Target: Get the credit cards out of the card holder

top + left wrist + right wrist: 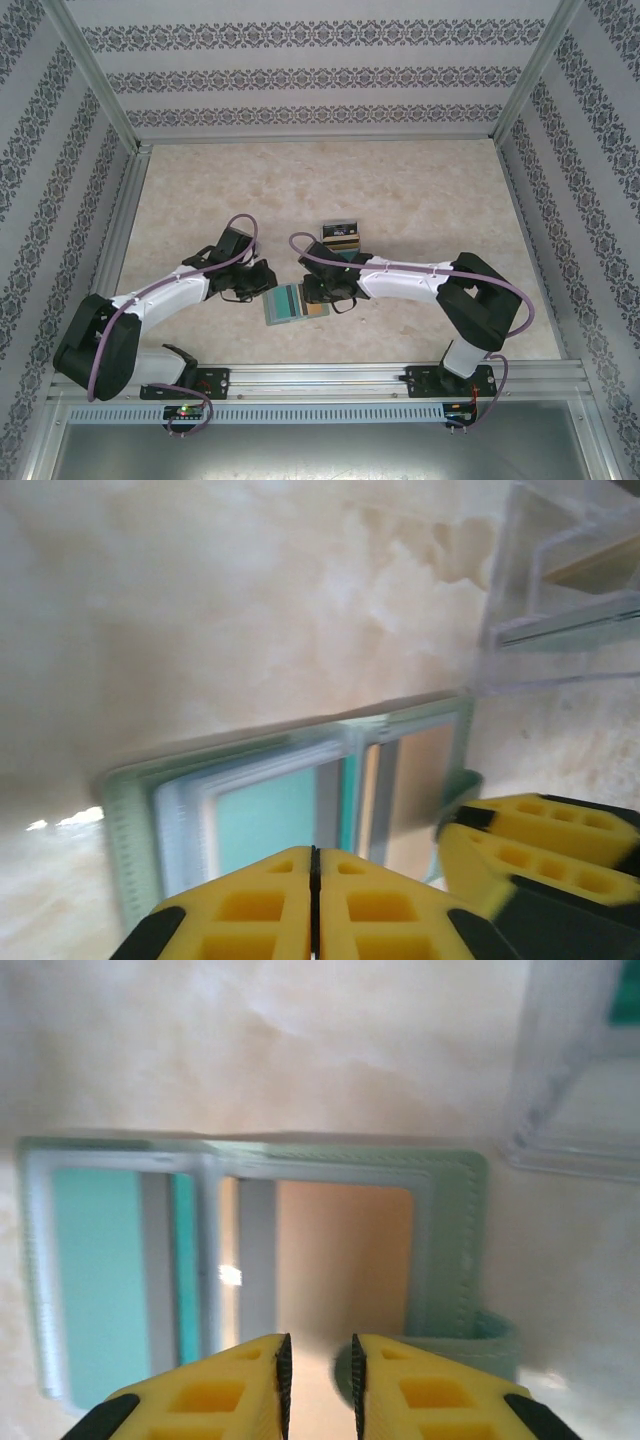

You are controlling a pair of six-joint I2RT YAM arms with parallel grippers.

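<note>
- Where the two arms bend inward over the table (pixel 420 200), the holder (pixel 270 308) lies open and flat near the front edge, between the two grippers.
- Both wrist views show the holder (pixel 125 820) (pixel 445 1250) as two panels side by side with a crease between them.
- A teal card (pixel 290 300) (pixel 265 820) (pixel 95 1270) sits in the left panel's pocket.
- A tan card (pixel 317 310) (pixel 422 770) (pixel 345 1260) sits in the right panel's pocket.
- A small tab (pixel 462 785) (pixel 480 1345) juts from the holder's near right corner.
- The left gripper (pixel 264 286) (pixel 314 900) is clenched, its yellow fingers pressed together with nothing between them. It is above the far left corner of the left panel, and whether it touches the holder cannot be told.
- The right gripper (pixel 308 294) (pixel 520 840) (pixel 320 1370) hangs over the far and middle part of the right panel. Its jaws stand a narrow slit apart, released, with nothing seen between them.
- A black card (pixel 338 228) and a gold card (pixel 343 241) stand in a clear plastic box just past the right gripper, apart from the holder. The black one is farther from the arm bases, and the two touch or overlap.
- The clear plastic box (pixel 560 580) (pixel 570 1080), blurred, lies past the holder's far right corner.
</note>
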